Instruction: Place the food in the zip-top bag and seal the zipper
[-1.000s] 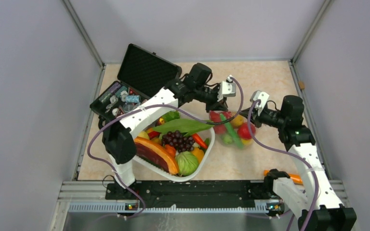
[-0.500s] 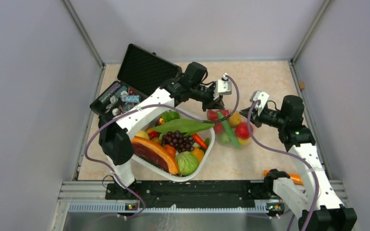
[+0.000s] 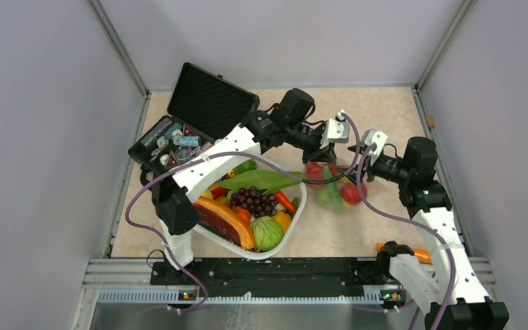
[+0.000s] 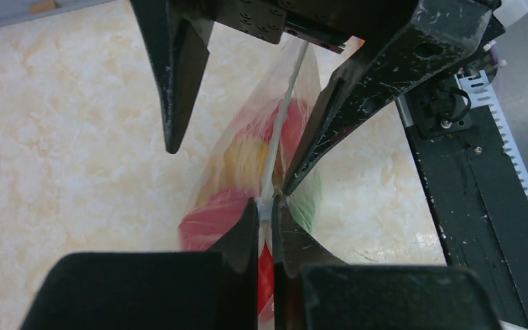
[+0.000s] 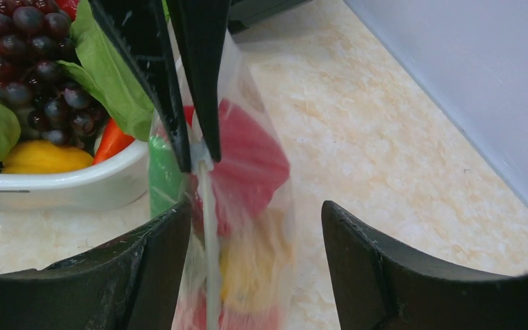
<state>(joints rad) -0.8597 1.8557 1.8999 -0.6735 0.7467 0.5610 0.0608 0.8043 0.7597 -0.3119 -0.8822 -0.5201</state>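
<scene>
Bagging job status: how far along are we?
Done: the food sits inside the zip-top bag. In hand: the left gripper pinches the zipper, and the right gripper is open, straddling the strip. Left: sealing along the full zipper; can't tell how much is closed.

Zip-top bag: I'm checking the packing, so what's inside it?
Through the clear zip-top bag show red pieces, a yellow piece and a green piece. Blur and crinkled plastic hide their shapes and count; anything behind them is covered.
</scene>
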